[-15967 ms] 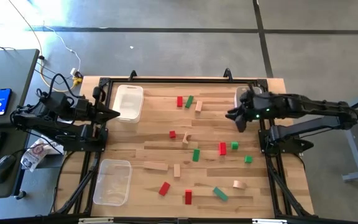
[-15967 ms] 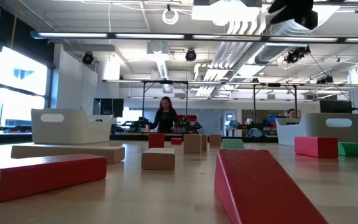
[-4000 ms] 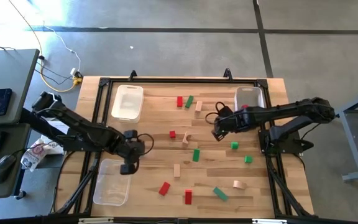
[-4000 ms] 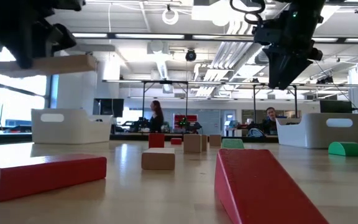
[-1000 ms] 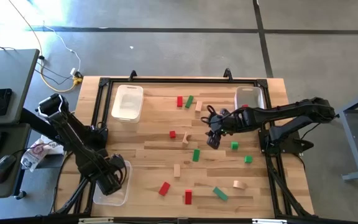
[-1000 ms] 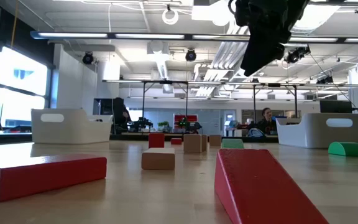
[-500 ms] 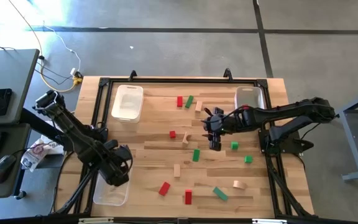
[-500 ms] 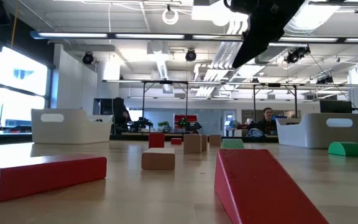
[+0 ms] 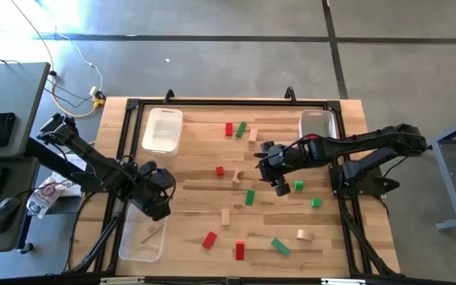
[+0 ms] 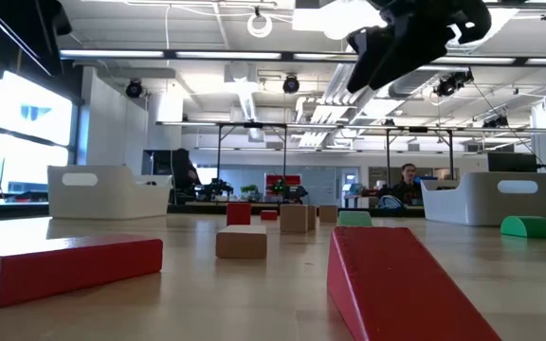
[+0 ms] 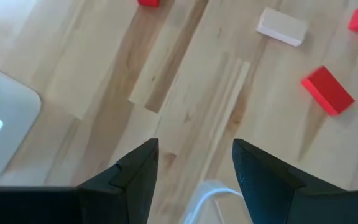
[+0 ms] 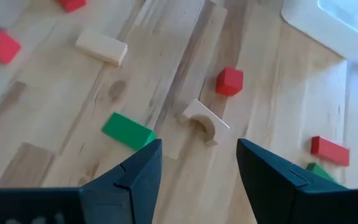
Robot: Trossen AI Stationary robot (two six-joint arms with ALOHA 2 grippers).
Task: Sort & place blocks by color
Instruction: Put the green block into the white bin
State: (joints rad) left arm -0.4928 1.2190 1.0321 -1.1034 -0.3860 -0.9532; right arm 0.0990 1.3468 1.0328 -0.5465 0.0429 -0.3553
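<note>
A wooden tabletop point(image 9: 196, 190) seen from above, with two dark robot arms reaching in from either side and small painted blocks scattered across it.

The left pincer point(image 9: 158, 198) hovers with its fingers spread apart and nothing between them. Just below it sits a clear plastic bin point(image 9: 142, 233) with a plain wood bar point(image 9: 152, 232) lying inside. Its wrist camera looks down past the parted fingers at bare wood, with a plain wood block point(image 11: 281, 27) and a red block point(image 11: 327, 91) farther out.

The right pincer point(image 9: 278, 180) hangs above the middle of the tabletop, fingers also apart and empty. Closest to it are a green cube point(image 9: 298, 185) just beside it and a green bar point(image 9: 250, 196) slightly farther. Its wrist camera shows a plain wood arch point(image 12: 204, 121), a small red cube point(image 12: 229, 81) and the same green bar lying flat on the wood beyond the fingers.

Farther from that pincer, a red bar point(image 9: 229, 129), a green bar and a plain block cluster near the far edge, between two white bins point(image 9: 163, 131). Toward the near edge lie more red, green and plain pieces, including a red bar point(image 9: 240, 251).
</note>
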